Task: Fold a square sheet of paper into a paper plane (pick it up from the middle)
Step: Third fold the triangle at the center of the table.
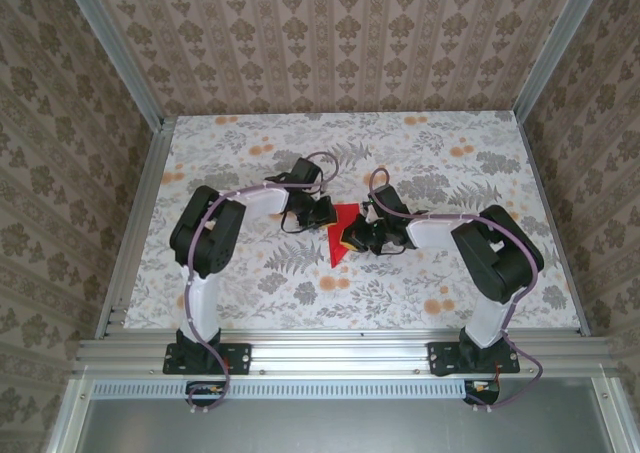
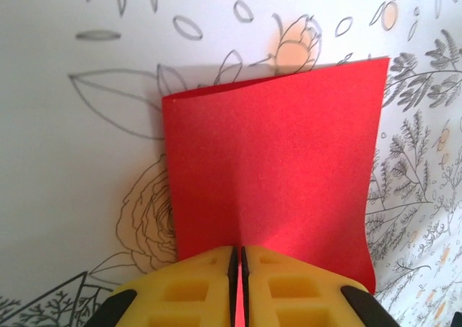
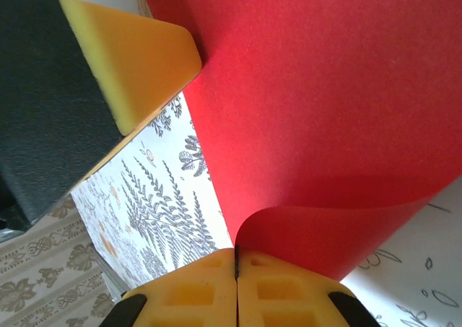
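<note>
Folding looks at its first crease: left fingers [image 2: 195,284] press and right fingers [image 3: 281,291] clench the curled square sheet of paper [image 2: 274,168]; next, edges must meet squarely.

the square sheet of paper [image 1: 338,241] lies on the table [image 1: 250,273] between the left fingers [image 2: 195,287] and the right fingers [image 3: 281,291].

Beige damask wallpaper [image 1: 330,33] is covering the far and side walls. A floral-printed counter [image 1: 450,143] is lying between aluminium posts [image 1: 110,43], and a metal rail [image 1: 340,351] is running along its near edge.
</note>
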